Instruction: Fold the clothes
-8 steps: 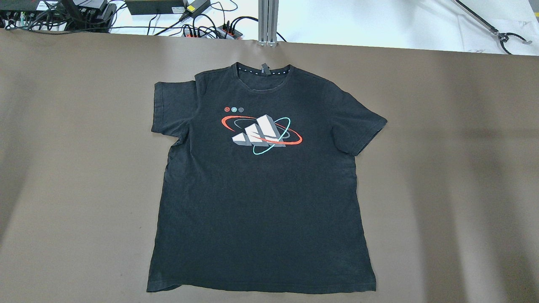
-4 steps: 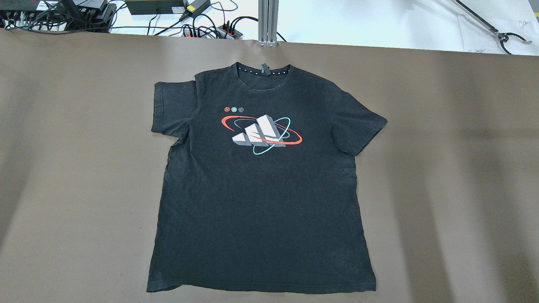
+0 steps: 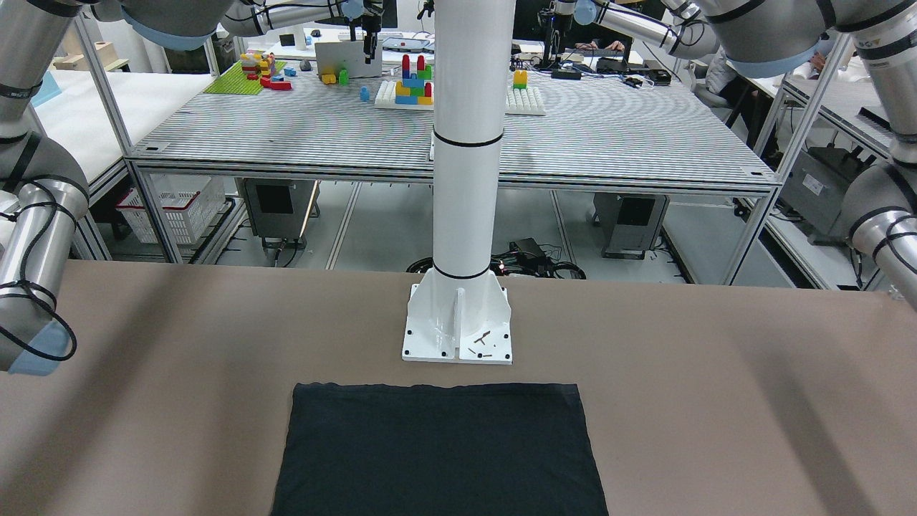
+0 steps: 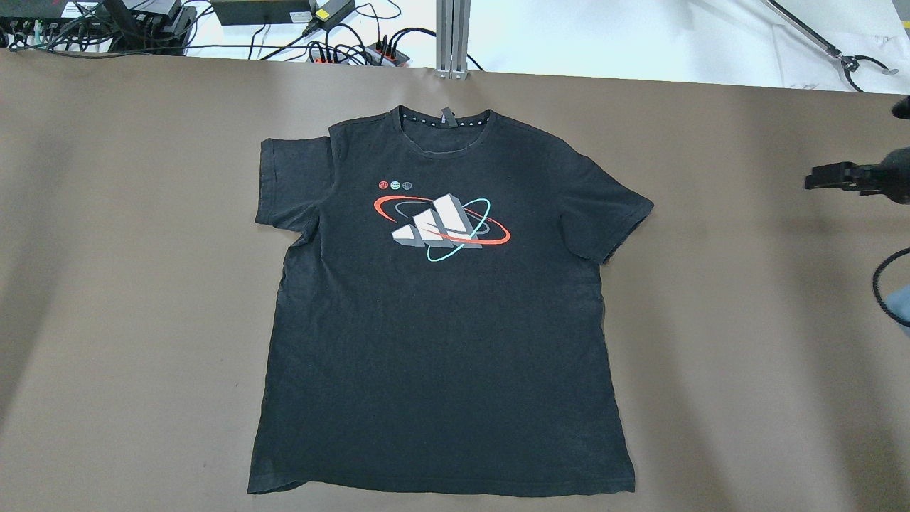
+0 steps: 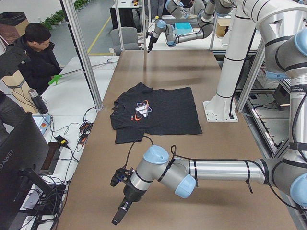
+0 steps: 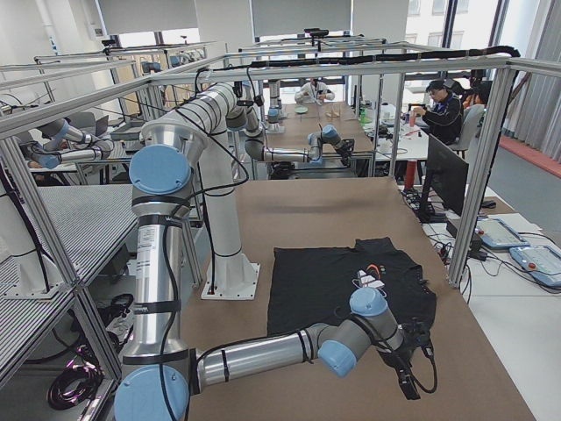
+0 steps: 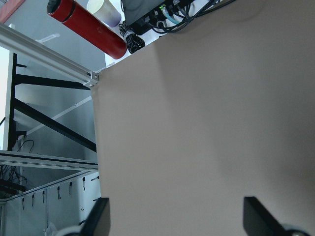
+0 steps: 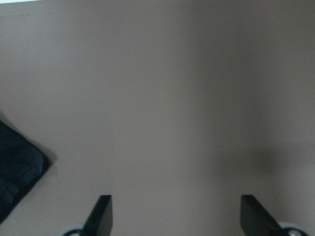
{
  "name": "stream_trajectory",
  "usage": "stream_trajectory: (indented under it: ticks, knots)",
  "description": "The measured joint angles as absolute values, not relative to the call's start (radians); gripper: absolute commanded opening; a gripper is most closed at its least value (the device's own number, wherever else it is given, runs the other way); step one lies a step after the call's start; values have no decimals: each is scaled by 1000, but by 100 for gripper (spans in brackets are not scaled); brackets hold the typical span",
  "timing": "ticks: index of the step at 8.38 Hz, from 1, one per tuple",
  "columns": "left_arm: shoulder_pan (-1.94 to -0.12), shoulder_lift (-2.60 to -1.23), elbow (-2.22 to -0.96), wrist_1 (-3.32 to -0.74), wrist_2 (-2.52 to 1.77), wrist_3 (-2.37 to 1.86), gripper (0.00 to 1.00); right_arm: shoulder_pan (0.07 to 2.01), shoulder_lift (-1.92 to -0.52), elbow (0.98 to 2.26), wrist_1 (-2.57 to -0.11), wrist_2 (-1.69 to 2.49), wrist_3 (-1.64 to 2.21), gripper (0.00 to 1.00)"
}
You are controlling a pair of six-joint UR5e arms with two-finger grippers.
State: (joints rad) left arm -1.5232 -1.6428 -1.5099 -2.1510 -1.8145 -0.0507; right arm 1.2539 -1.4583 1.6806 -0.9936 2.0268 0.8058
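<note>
The clothes are a black T-shirt (image 4: 455, 334) with a white, red and teal print on the chest. It lies spread flat, front up, in the middle of the brown table, collar toward the far edge. Its hem end (image 3: 437, 451) points at the white pillar. My right gripper (image 4: 817, 178) hovers over bare table right of the shirt's sleeve, and its wrist view shows fingers (image 8: 101, 214) wide apart, open, with a sleeve corner (image 8: 15, 167) at lower left. My left gripper (image 5: 119, 219) hangs over the table's left end, open, its fingers (image 7: 101, 214) empty.
The white pillar's base plate (image 3: 458, 326) stands just behind the shirt's hem. Cables and power strips (image 4: 341, 46) and an aluminium post (image 4: 453, 35) line the far edge. A person (image 5: 33, 52) sits past the table's far side; a red bottle (image 7: 86, 27) lies near that corner.
My right gripper has come into the overhead view at the right edge. The shirt has not moved.
</note>
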Motion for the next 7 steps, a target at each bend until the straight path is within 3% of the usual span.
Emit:
stream_trajectory:
  ticks: [2, 4, 7]
  knots:
    - [-1520, -1651, -1508, -2149, -1816, -52, 95, 1138, -1349, 1610, -991, 2029, 973, 76]
    - [-1517, -1658, -1506, -2146, -1816, -54, 95, 1071, -1237, 1503, -990, 2023, 1080, 76]
    - [-1516, -1670, -1503, -2143, -1814, -55, 95, 1016, -1174, 1383, -954, 1945, 1113, 73]
